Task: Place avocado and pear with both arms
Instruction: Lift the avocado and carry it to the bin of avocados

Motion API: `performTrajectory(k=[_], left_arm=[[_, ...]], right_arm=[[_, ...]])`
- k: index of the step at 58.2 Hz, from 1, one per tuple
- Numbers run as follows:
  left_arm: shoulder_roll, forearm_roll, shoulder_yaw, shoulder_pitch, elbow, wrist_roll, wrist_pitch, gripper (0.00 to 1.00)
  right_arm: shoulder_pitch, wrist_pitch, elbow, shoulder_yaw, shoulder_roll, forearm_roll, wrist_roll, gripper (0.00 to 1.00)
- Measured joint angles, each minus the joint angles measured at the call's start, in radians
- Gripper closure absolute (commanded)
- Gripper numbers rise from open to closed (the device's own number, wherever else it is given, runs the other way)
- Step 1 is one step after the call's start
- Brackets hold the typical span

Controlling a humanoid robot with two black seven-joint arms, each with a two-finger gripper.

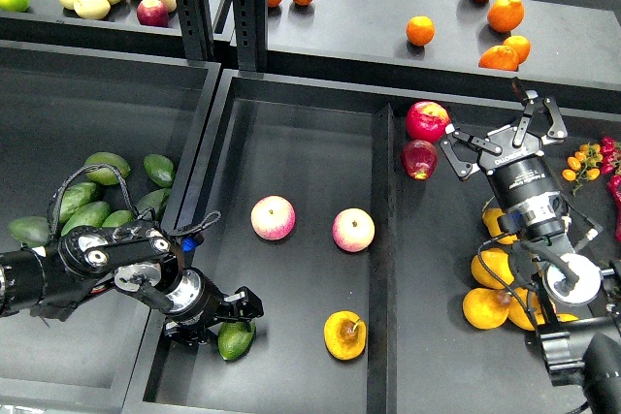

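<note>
Avocado left of pear, both in middle tray, apples behind.

Low in the frame, the avocado was glossy green and the pear golden yellow-orange with a browner patch by its stem. At centre, two apples showed pink over pale yellow on the black tray. At upper right, the oranges were bright orange and two dark red apples sat below them.
</note>
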Motion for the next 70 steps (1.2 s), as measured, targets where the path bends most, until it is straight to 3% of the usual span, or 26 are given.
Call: performTrajectory(k=[31, 53, 70], left_arm=[[0.024, -0.001, -0.042, -0.054, -0.011, -0.001, 0.0, 0.64], [0.269, -0.062, -0.046, -0.19, -0.041, -0.001, 0.0, 0.63], [0.454, -0.068, -0.04, -0.192, -0.041, -0.001, 0.0, 0.61]], right_arm=[[-0.002, 0.0, -0.006, 0.0, 0.0, 0.0, 0.0, 0.01], [-0.002, 0.0, -0.007, -0.002, 0.0, 0.0, 0.0, 0.01], [-0.002, 0.0, -0.008, -0.006, 0.0, 0.0, -0.002, 0.01]])
